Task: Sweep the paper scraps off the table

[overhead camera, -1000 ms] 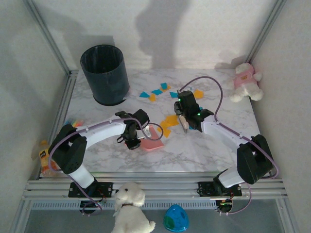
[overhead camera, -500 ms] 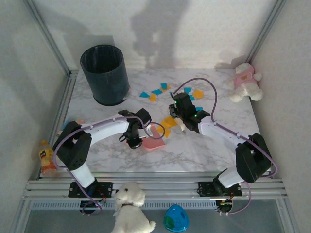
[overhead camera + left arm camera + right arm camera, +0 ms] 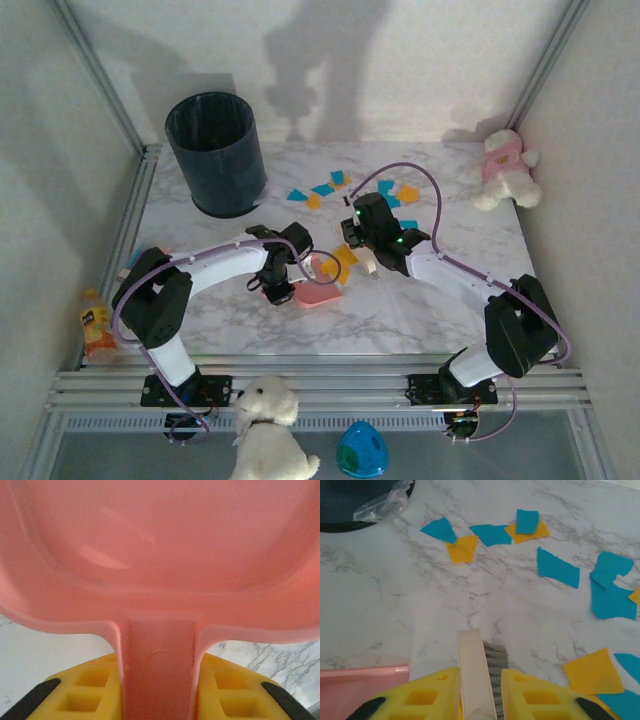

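L gripper [image 3: 282, 288] sits mid-table, a bit left of centre. Its yellow fingers [image 3: 85, 692] are clamped on the handle of a pink dustpan [image 3: 322, 292]. In the L wrist view the handle runs straight between the pads and the pan [image 3: 160, 555] spreads out beyond it.

R gripper [image 3: 366, 250] is just right of the pan, pinched tight on the pale handle of a small brush [image 3: 474, 675]. The grey bristles [image 3: 495, 659] point down at the table [image 3: 400, 310]. A corner of the pan [image 3: 360, 690] shows beside it.

Paper scraps [image 3: 322, 189]: most lie on the far half of the marble, blue and orange mixed, in a loose band running from right of the black bin [image 3: 215, 150] over to the far right. A few orange pieces lie between the pan's mouth and the brush. From the R wrist, blue bits [image 3: 558, 567] and orange ones [image 3: 462, 547] are spread beyond the brush, and another orange piece [image 3: 592, 672] lies near right of it.

A pink plush toy [image 3: 505, 168] sits at the far right corner, and a white plush dog [image 3: 265, 430] at the near rail.
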Controlling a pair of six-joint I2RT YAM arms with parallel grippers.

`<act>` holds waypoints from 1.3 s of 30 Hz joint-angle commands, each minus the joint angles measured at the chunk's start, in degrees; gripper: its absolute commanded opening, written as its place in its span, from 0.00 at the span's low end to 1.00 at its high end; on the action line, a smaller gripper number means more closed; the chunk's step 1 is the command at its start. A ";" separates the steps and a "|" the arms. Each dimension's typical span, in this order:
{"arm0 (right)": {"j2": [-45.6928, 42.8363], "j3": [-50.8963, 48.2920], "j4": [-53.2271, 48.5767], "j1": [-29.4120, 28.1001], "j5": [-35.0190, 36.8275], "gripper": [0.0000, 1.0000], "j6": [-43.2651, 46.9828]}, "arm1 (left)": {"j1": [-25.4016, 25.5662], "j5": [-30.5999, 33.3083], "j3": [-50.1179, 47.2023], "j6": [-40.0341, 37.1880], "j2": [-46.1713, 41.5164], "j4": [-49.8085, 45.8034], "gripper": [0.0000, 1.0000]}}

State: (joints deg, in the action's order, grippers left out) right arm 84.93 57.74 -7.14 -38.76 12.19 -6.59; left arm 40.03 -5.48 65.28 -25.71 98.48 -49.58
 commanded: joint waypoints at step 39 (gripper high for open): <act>-3.90 1.77 -3.38 -2.63 -10.00 0.00 -6.59 | -0.10 2.82 1.80 0.90 0.63 -1.25 0.00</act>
State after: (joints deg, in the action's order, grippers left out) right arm 83.29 58.28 -8.82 -40.77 1.50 -11.66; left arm 40.03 -4.62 65.91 -25.50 98.48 -49.56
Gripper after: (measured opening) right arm 0.259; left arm 0.267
